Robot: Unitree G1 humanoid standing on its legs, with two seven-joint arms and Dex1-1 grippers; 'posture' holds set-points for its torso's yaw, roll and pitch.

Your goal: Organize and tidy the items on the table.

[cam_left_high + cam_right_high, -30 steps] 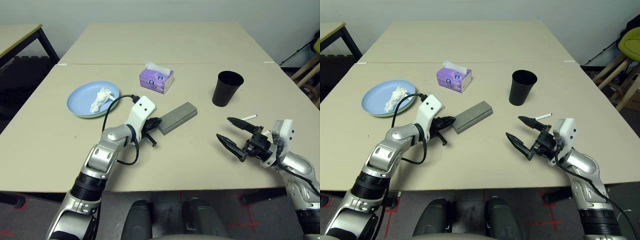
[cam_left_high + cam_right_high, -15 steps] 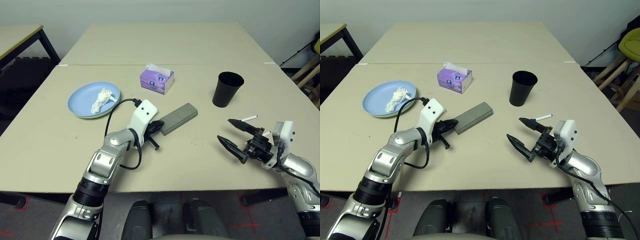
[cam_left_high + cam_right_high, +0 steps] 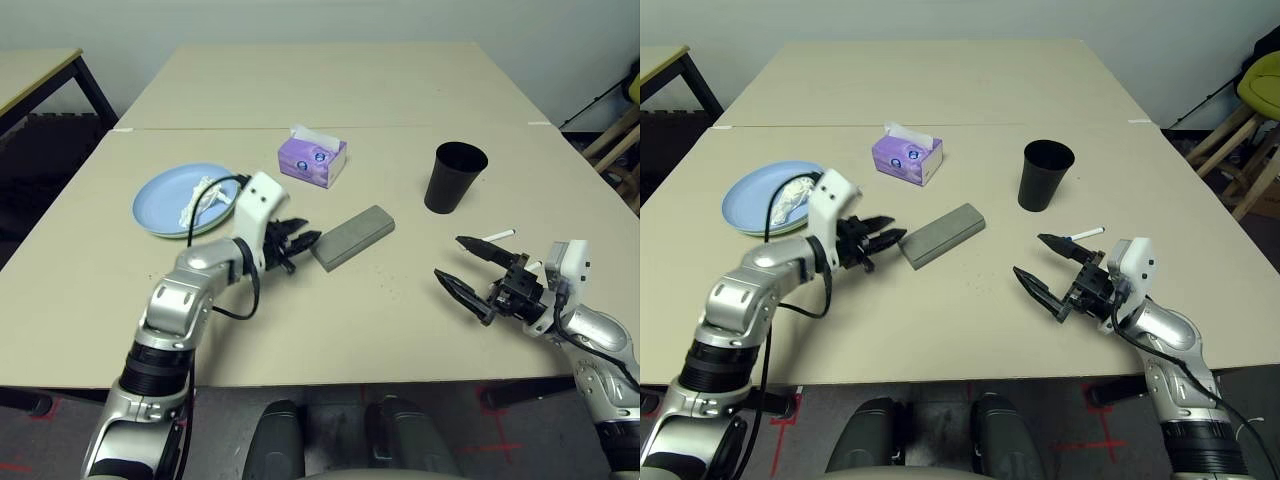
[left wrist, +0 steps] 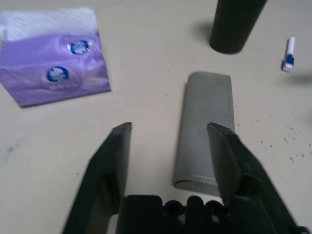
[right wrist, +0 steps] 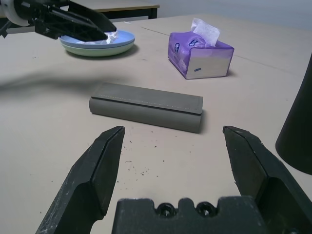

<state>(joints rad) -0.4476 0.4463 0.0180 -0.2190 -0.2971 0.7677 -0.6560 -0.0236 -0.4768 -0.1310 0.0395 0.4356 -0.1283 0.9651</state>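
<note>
A grey glasses case (image 3: pixel 352 236) lies mid-table. My left gripper (image 3: pixel 305 245) hovers just off its near end, open and holding nothing; in the left wrist view the case (image 4: pixel 207 141) lies just ahead of the spread fingers (image 4: pixel 114 161). Behind that arm, a light blue plate (image 3: pixel 165 205) stacked on a pale green plate (image 5: pixel 97 50) carries a crumpled white tissue (image 3: pixel 203 200). The purple tissue box (image 3: pixel 313 158) and the black cup (image 3: pixel 455 178) stand further back. A white marker (image 3: pixel 497 235) lies beside my right gripper (image 3: pixel 449 256), which is open and empty above the table's right front.
The beige table (image 3: pixel 400 320) has a seam (image 3: pixel 420 127) running across behind the items. A separate black-legged table (image 3: pixel 40 70) stands at far left. Wooden stool legs (image 3: pixel 1250 160) and a yellow-green seat are off the right edge.
My left gripper has opened and risen a little, still just off the case's end. The case stays where it was. The right arm has not moved.
</note>
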